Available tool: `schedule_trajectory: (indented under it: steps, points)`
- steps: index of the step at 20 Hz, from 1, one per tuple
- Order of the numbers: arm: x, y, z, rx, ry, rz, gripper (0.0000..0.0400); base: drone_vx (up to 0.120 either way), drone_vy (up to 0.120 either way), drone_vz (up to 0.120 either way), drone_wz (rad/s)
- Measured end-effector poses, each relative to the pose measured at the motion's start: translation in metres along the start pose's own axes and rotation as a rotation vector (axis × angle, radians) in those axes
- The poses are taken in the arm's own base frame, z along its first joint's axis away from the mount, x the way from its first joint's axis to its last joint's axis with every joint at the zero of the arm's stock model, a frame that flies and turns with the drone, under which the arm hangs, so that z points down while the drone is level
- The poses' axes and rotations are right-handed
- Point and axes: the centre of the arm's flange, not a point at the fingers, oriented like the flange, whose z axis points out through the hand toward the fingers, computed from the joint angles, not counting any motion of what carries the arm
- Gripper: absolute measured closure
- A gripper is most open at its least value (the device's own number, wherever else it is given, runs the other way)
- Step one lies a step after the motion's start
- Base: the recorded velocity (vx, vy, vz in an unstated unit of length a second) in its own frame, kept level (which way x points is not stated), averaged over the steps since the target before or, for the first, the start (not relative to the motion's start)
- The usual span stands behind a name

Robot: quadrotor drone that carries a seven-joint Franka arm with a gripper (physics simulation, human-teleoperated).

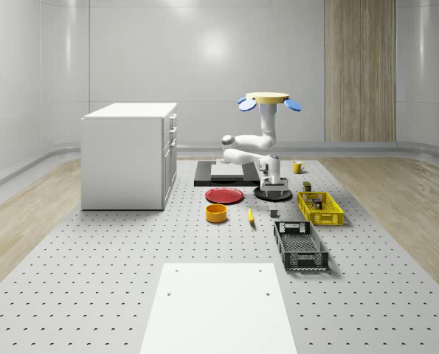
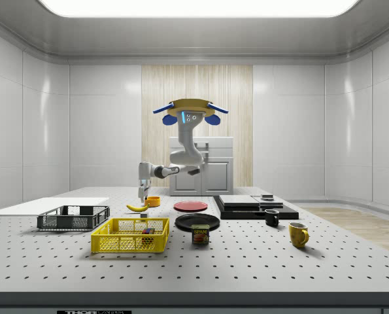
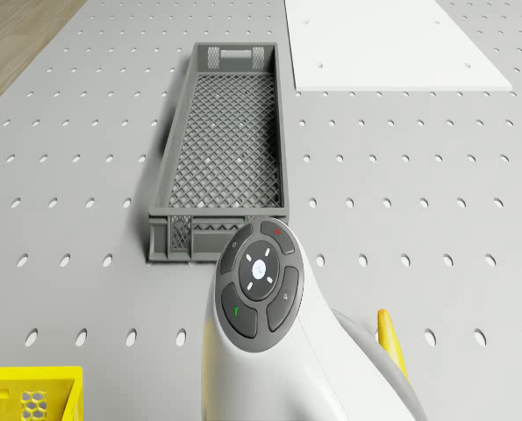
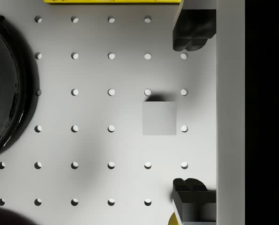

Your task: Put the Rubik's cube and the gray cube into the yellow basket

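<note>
Because the gray cube (image 4: 159, 118) looks like a small rigid block with flat, plain faces, you can judge it light and stiff, neither fragile nor soft, though its smooth sides may slip if you pinch it off-centre; take it across two opposite side faces, square on, with the pads low enough to bear on the middle of each face. In the wrist view it lies flat on the perforated table (image 4: 92, 145), apart from everything: the black plate (image 4: 5, 84) is well off to one side and the rim of the yellow basket (image 4: 111, 1) lies beyond it. The gripper (image 4: 193, 119) hangs above it with its two fingers (image 4: 192, 33) spread wide, one on each side of the cube's line, holding nothing and touching nothing; the cube sits a little off from the midpoint between them, so you would judge a small shift toward it is needed before descending. In the whole-scene view the drone (image 1: 269, 98) hovers behind the plate, its arm reaching down so that the gripper (image 1: 272, 193) hangs between the red plate (image 1: 224, 195) and the yellow basket (image 1: 320, 209). A dark, cube-like object already lies in the basket; you cannot tell for certain that it is the Rubik's cube.
</note>
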Motion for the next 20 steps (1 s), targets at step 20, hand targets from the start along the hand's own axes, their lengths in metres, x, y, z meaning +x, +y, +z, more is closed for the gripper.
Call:
schedule_trajectory:
  steps: [20]
  points:
    - [0.0, 0.0, 0.0012, 0.0, 0.0, 0.0, 0.0, 0.0, -0.006, -0.086, 0.0]
